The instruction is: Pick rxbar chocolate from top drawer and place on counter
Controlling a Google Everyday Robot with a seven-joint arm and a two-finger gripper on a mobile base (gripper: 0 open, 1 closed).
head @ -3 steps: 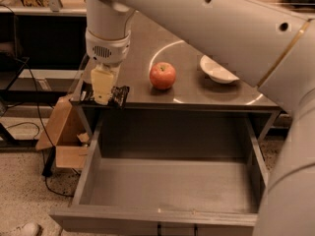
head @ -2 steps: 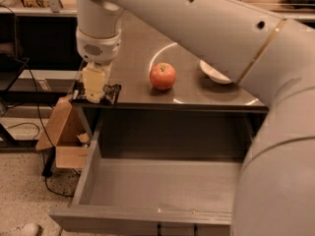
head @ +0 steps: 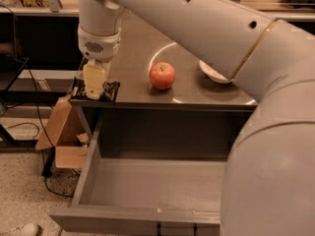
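Well, claw [head: 94, 87] on rxbar chocolate [head: 112, 89] — counter [head: 138, 48] corner (top drawer [head: 147, 183] open).

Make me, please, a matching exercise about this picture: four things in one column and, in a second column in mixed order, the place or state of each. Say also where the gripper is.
Things
1. rxbar chocolate
2. red apple
3. top drawer
4. cardboard box

Places or states
A. on the floor, left of the counter
B. pulled open, below the counter's front edge
C. near the middle of the counter
D. at the counter's front left corner, with the gripper right over it

Pairs: 1-D, 2-C, 3-B, 4-A
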